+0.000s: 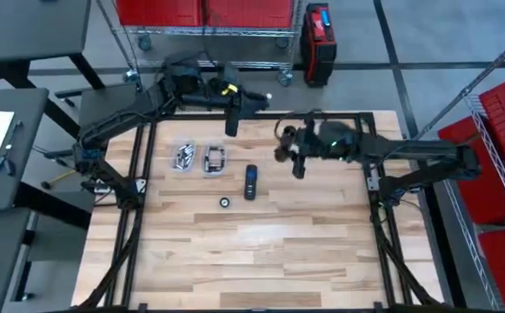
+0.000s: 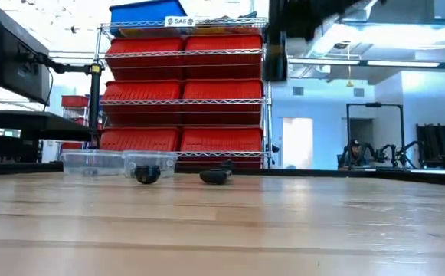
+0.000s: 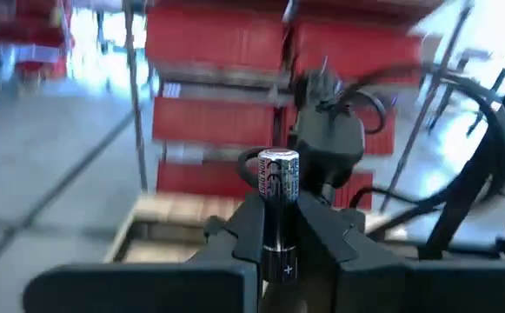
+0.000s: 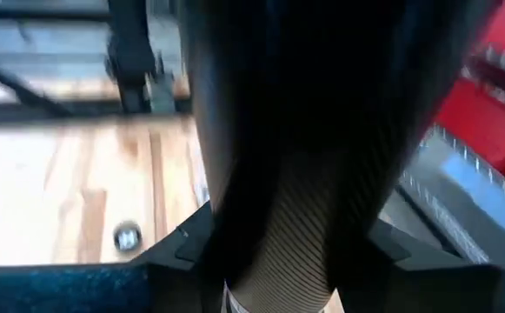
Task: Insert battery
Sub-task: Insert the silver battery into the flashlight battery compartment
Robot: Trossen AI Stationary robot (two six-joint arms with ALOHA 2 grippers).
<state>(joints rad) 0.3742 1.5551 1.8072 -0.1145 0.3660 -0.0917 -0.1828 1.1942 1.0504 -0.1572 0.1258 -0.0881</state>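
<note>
Left gripper (image 3: 278, 228) raised above the far edge of the surface (image 1: 235, 252), fingers (image 3: 243, 230) clamped on a battery (image 3: 278, 204), its long axis running out along the fingers. Right gripper (image 4: 274, 261), also lifted near the far edge, grips a dark ribbed object (image 4: 287, 156), likely the device. The two hover close together; the battery must travel toward the right arm.

The battery (image 3: 278, 209) is showing a black body with a silver top and pale lettering, and it is sitting between black fingers (image 3: 245, 228). The table (image 1: 261, 252) is showing pale wood planks with darker streaks. Two clear plastic boxes (image 1: 198, 159) are holding greyish metal parts. The remote (image 1: 250, 182) is looking black with a blue spot. The bins (image 2: 184, 92) behind are glowing red on a silver wire shelf (image 2: 266, 92).
</note>
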